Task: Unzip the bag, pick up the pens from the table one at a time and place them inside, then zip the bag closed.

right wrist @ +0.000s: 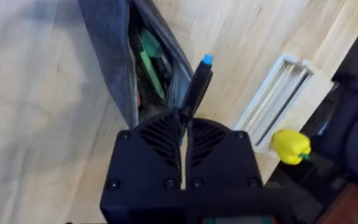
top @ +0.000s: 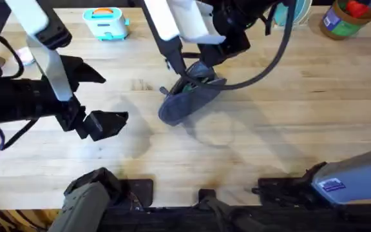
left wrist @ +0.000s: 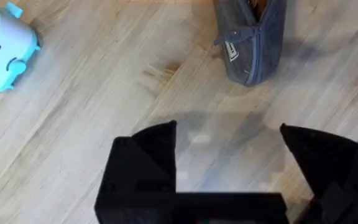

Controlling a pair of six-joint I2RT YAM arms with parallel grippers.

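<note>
Surface: pale wooden table [top: 288, 116], seen from overhead, with the work gathered just above the centre of the frame.
Bag: blue-grey bag [top: 189, 96] is laid on the table just above centre; its long axis is run from lower left to upper right, and its zip is seen open, with green items inside in the right wrist view.
Pen: a black pen [right wrist: 197, 87] with a blue tip is held in the air above the bag, clear of the zip edge, its tip pointed away from the fingers.
Right gripper: the right gripper [right wrist: 184, 134] is closed on the pen, the two fingers nearly touching, directly over the upper right end of the bag.
Left gripper: the left gripper [left wrist: 229, 149] is spread wide and holds nothing; it is hung over bare wood at the left of the overhead frame, well apart from the bag.
Key relation: the bag's opening lies right ahead of the right jaws, so the right arm is judged the nearer; the pen is probably to be released into the bag.
Other things: a light blue toy toaster [top: 106, 23] is stood at the upper left.
</note>
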